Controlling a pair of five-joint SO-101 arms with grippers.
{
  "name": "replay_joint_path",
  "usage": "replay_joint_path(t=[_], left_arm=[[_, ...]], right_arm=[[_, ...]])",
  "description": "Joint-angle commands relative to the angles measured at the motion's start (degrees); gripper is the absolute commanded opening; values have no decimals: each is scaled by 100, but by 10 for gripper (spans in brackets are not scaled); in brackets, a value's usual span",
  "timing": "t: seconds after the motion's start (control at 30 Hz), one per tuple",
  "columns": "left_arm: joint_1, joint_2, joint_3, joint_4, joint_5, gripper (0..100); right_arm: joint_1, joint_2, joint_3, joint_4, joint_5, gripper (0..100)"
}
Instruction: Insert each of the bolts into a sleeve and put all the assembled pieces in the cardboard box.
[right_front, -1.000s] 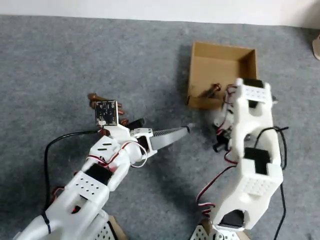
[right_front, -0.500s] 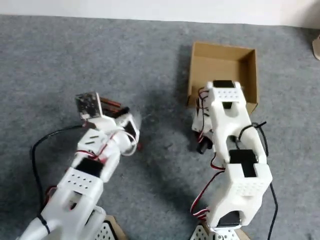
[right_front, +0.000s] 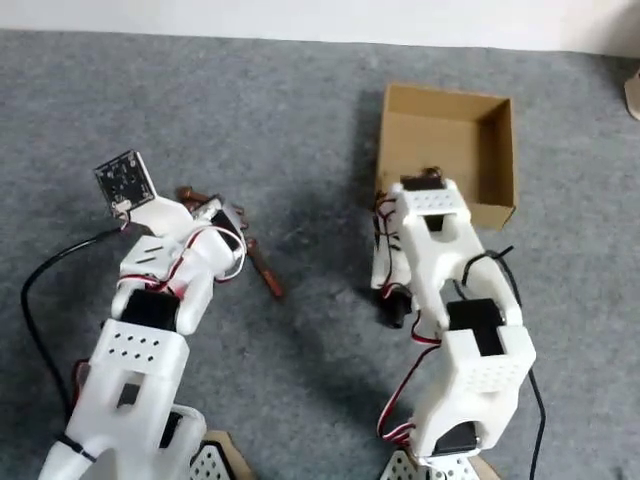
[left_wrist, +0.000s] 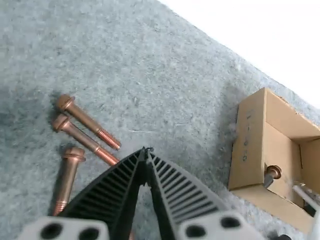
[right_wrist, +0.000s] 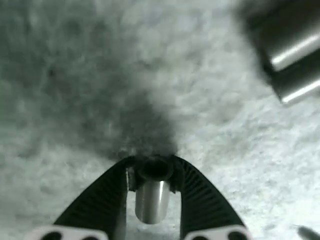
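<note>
Three copper bolts lie side by side on the grey carpet, just beyond my left gripper, which is shut with nothing in it. In the high view a bolt lies to the right of the left arm and others peek out near its wrist. My right gripper hangs low over the carpet, shut on a shiny metal sleeve held upright. More sleeves lie close by. The cardboard box stands open behind the right arm, and an assembled piece rests inside it.
The right arm covers the box's front wall and whatever lies under it. A black cable loops to the left of the left arm. A strip of bare carpet runs between the arms. A tan object sits at the right edge.
The left arm has swung back from the middle of the table to the left, over the bolts. The right arm has shifted left.
</note>
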Motion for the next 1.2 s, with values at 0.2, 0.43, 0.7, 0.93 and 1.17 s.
replay_joint_path(t=[0.2, 0.43, 0.7, 0.93, 1.17], left_arm=[[-286, 963, -1877, 2048, -360, 6], [-585, 2237, -2536, 2954, -923, 6], [-1121, 2237, -2229, 2963, -2470, 10], [-989, 2299, -2079, 2971, -2848, 11], [-804, 2360, -2378, 3297, -2848, 11]], right_arm=[[-224, -1130, 681, -242, 492, 5], [-251, -2633, 2352, -1622, 466, 5], [-593, -3530, 3371, -2229, 475, 5], [-611, -3565, 3407, -2229, 484, 5], [-611, -3565, 3407, -2229, 484, 5]])
